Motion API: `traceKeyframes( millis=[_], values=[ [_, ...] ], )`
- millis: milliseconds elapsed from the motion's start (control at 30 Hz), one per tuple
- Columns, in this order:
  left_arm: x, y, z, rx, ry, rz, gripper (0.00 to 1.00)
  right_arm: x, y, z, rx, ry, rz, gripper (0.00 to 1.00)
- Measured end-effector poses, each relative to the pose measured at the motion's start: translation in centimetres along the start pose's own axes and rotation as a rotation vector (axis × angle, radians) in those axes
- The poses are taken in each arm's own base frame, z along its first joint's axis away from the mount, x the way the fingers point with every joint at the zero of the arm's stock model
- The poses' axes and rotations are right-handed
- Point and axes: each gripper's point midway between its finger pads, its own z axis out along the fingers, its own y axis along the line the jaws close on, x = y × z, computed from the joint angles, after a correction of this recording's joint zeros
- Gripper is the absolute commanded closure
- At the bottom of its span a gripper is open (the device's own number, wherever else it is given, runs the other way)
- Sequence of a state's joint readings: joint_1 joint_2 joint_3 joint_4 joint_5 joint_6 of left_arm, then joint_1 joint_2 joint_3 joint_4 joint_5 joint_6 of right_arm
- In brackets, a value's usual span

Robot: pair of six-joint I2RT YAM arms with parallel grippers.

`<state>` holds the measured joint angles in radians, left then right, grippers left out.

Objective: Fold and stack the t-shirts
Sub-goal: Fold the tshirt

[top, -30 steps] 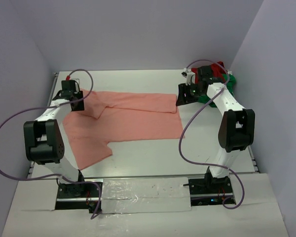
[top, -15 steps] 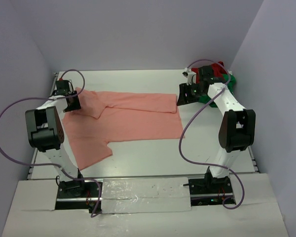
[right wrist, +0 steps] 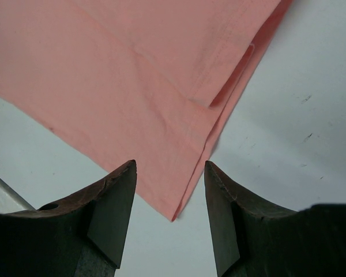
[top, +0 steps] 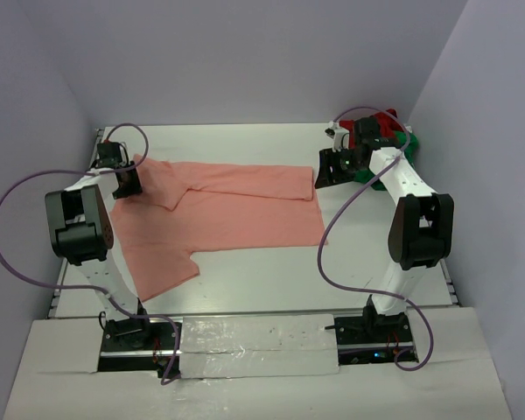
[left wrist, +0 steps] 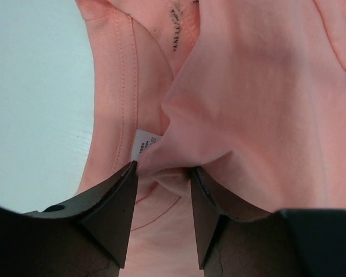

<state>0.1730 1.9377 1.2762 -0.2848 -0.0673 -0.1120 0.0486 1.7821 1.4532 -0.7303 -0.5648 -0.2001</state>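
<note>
**Salmon-pink t-shirt** (top: 227,214)
- It is laid flat on the white table (top: 245,284), lengthwise from left to right across the middle.
- The neck end is placed to the left and the hem to the right.
- One short sleeve (top: 162,262) is spread toward the near edge at the left.
- A strip along the far side is doubled over the body, and its edge is seen as a slanting line across the cloth.
- The cloth is plain and mostly smooth, and wrinkles are gathered only near the neck.
- In the left wrist view a stitched collar band (left wrist: 118,86), a small white label (left wrist: 144,144) and dark printed marks (left wrist: 174,23) are seen.
- In the right wrist view the hem corner (right wrist: 176,213) is seen as a point on the table, with a small flap of hem (right wrist: 222,75) turned over above it.

**Other shirts**
- The dark red t-shirt (top: 387,116) and the bright green t-shirt (top: 411,140) are bunched together at the far right corner, apart from the pink one.

**Left gripper** (left wrist: 161,173)
- It is set at the neck end.
- The jaws are held apart astride a raised fold of pink cloth, which reaches both fingertips.
- No firm pinch is seen.

**Right gripper** (right wrist: 170,167)
- It is held over the hem corner at the shirt's right end.
- The jaws are apart and nothing is held between them.
</note>
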Motion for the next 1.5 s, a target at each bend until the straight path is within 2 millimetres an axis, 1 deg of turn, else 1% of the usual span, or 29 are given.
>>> traceKeyframes(
  millis=[33,100,133,167,200,233,267,367,467,733,900,1033,1067,1100,1167,1267,1367,1433,1500],
  values=[
    [0.0,0.1,0.0,-0.002,0.001,0.000,0.51,0.0,0.0,0.0,0.000,0.000,0.000,0.42],
    [-0.1,0.2,-0.3,-0.008,-0.001,0.000,0.57,0.0,0.0,0.0,0.000,0.000,0.000,0.42],
    [-0.2,0.3,-0.5,-0.013,-0.004,0.000,0.65,0.0,0.0,0.0,0.000,0.001,0.000,0.42],
    [-0.4,0.5,-0.8,-0.019,-0.011,-0.001,0.87,0.0,0.0,0.0,0.000,0.001,0.000,0.42],
    [-0.8,0.7,-1.2,-0.025,-0.024,-0.008,0.94,0.0,0.0,0.0,0.000,0.000,0.000,0.42],
    [-1.1,0.9,-1.7,-0.032,-0.035,-0.003,0.98,0.0,0.0,0.0,0.000,0.000,0.000,0.42],
    [-1.4,1.2,-2.2,-0.036,-0.047,-0.002,1.00,0.0,0.0,0.0,0.000,0.000,0.000,0.42],
    [-2.5,1.7,-3.3,-0.049,-0.084,-0.011,1.00,0.0,0.0,0.0,-0.001,0.000,0.000,0.42],
    [-2.7,1.9,-3.6,-0.055,-0.091,-0.013,1.00,0.0,0.0,0.0,0.000,0.000,0.000,0.42],
    [-2.0,2.0,-3.5,-0.056,-0.068,-0.004,1.00,0.1,0.0,0.0,0.000,0.001,0.001,0.42],
    [-0.9,2.1,-3.3,-0.060,-0.044,0.003,1.00,0.1,0.0,0.0,0.000,0.004,0.003,0.42],
    [-0.9,2.2,-3.4,-0.062,-0.044,0.005,1.00,0.2,0.0,0.0,0.000,0.006,0.004,0.42],
    [-0.9,2.2,-3.4,-0.062,-0.043,0.005,0.82,0.2,0.0,0.0,-0.001,0.007,0.005,0.42],
    [-0.9,2.2,-3.5,-0.061,-0.041,0.012,0.70,0.2,0.0,0.0,-0.001,0.007,0.005,0.42],
    [-0.7,2.2,-3.5,-0.059,-0.034,0.013,0.54,0.3,0.0,0.0,-0.001,0.009,0.006,0.41],
    [-0.3,2.1,-3.6,-0.049,-0.017,0.016,0.50,0.3,0.0,0.0,-0.001,0.012,0.008,0.40],
    [0.3,1.5,-3.8,-0.012,0.009,0.018,0.48,0.4,-0.1,-0.1,0.006,0.016,0.009,0.39],
    [1.2,0.6,-4.5,0.043,0.045,0.027,0.48,0.6,-0.2,-0.1,0.017,0.022,0.010,0.39],
    [1.9,-0.2,-5.7,0.098,0.078,0.040,0.48,1.0,-0.5,-0.2,0.037,0.036,0.012,0.39]
  ],
)
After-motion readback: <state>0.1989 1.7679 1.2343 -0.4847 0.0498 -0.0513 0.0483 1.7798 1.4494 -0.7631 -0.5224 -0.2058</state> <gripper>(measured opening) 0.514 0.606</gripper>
